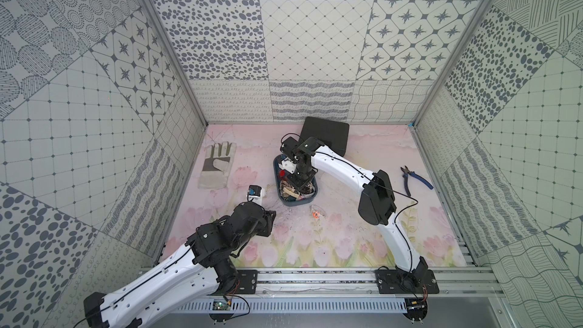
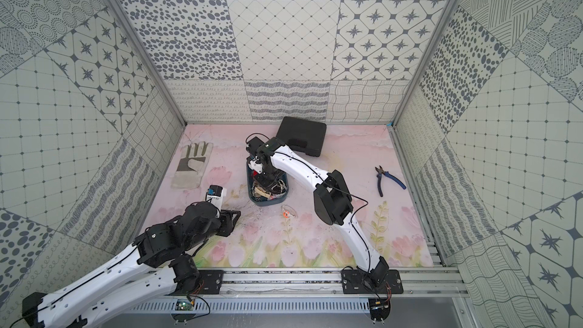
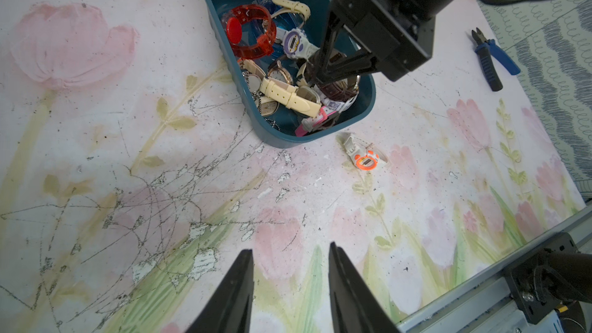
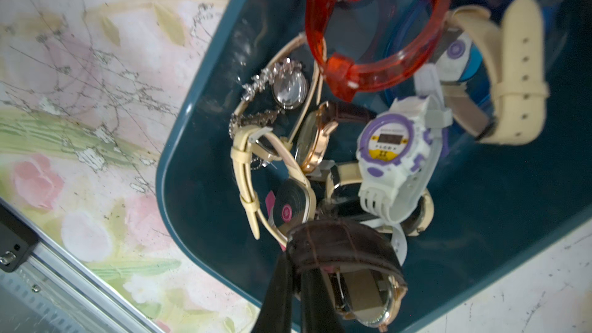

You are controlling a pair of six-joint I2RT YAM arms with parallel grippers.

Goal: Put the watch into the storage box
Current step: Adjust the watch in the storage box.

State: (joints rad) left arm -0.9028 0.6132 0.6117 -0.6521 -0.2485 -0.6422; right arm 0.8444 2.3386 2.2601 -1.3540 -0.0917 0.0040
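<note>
My right claw (image 4: pixel 298 275) is clenched on the brown-strapped watch (image 4: pixel 342 245), low inside the storage box (image 4: pixel 198 155) among other watches (image 4: pixel 394 152). My left claw (image 3: pixel 290 283) stands parted, empty, above the worktop (image 3: pixel 128 123).

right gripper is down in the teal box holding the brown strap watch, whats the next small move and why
Probably open the right gripper. It is shut on the strap of the brown-strap watch, which hangs inside the walls of the storage box, just above the pile of other watches. Letting go there should drop it in with the rest.
</note>
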